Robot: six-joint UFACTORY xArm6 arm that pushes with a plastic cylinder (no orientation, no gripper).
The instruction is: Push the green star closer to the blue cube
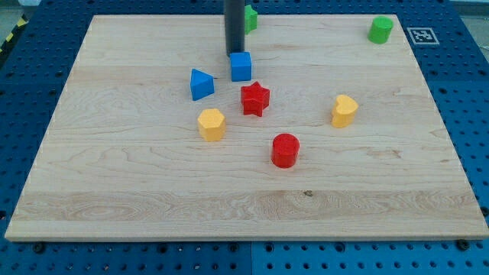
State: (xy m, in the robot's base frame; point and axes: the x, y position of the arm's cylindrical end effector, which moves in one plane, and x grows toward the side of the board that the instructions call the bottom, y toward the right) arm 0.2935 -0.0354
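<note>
A pale wooden worktop (244,198) lies on a blue perforated base (466,92). A black-and-white marker tag (422,34) sits at the view's top right; yellow-black striped tape (11,37) crosses top left.

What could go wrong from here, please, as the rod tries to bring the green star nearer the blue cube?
1. My tip sits just behind the blue cube, between it and the green star; moving off carelessly could knock the cube away.
2. The rod hides most of the star, so its exact position is uncertain.
3. The star lies near the board's top edge; a glancing push might slide it off.
</note>
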